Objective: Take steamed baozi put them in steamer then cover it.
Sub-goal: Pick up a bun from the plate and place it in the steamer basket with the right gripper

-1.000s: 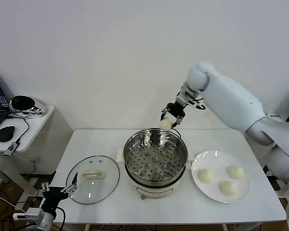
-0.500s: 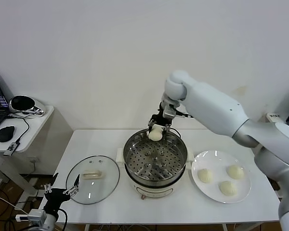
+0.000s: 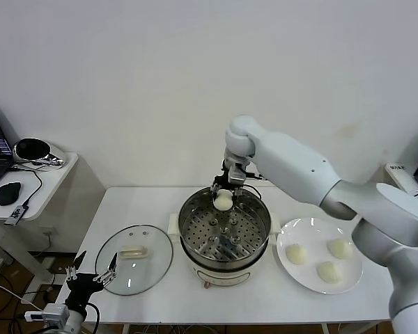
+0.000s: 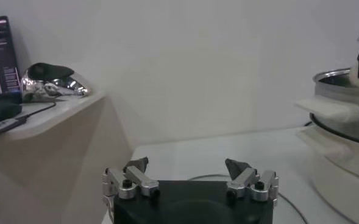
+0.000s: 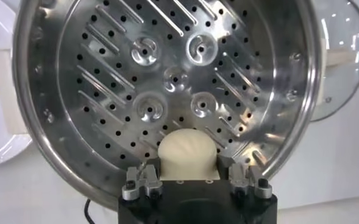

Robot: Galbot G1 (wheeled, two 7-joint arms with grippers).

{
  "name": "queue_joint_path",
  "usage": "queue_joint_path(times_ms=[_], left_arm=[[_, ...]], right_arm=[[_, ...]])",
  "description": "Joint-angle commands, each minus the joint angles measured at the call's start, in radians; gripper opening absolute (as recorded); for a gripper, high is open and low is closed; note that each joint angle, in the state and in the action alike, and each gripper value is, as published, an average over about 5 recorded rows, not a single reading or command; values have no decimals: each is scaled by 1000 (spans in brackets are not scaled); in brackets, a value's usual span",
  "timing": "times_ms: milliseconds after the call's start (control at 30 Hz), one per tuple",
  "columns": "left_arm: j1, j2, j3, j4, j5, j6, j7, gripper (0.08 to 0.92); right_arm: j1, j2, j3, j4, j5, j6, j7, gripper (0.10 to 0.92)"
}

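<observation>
My right gripper [image 3: 224, 195] is shut on one cream-white baozi [image 3: 223, 202] [image 5: 188, 153], holding it just above the far side of the steamer's [image 3: 225, 233] perforated tray [image 5: 167, 79]. Three more baozi [image 3: 297, 255] [image 3: 341, 248] [image 3: 329, 272] lie on the white plate [image 3: 292, 275] to the steamer's right. The glass cover [image 3: 134, 259], with its cream bar handle, lies flat on the table left of the steamer. My left gripper [image 3: 92, 277] [image 4: 188, 172] stands open and empty, low at the table's front left corner.
A side table [image 3: 38, 181] at the far left carries a laptop, a mouse and a shiny object. The white wall stands close behind the table.
My right arm has swung left and down with the baozi, from the steamer's far right rim to over its far inner side. The left gripper has shifted only slightly.
</observation>
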Motion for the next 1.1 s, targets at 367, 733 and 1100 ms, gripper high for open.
queue_joint_path(times_ms=[367, 733, 1100], left_arm=[[1, 0, -1, 6, -1, 0, 0, 823], [-4, 4, 0, 15, -1, 1, 1, 823], [-6, 1, -6, 7, -15, 16, 12, 823]], right_arm=[[-37, 62, 18, -73, -53, 11, 54, 569], [-28, 46, 17, -82, 26, 9, 86, 788], [121, -166, -11, 178, 379, -427, 11, 823]])
